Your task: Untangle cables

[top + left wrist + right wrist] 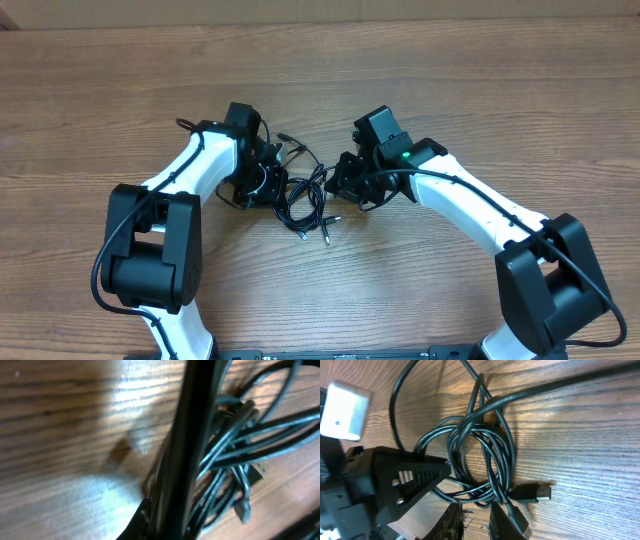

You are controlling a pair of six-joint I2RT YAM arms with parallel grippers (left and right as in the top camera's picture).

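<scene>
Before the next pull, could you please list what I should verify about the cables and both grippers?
1. The thin black cables untangled: not ok, bunched in overlapping loops.
2. The left gripper shut: ok.
3. A cable caught in it: cannot tell, its wrist view is blurred.
4. The right gripper open or shut: partly open.
5. The silver-tipped plug lying free on the brown wooden table: ok.
6. Grippers apart, one on either side of the bundle: ok.
</scene>
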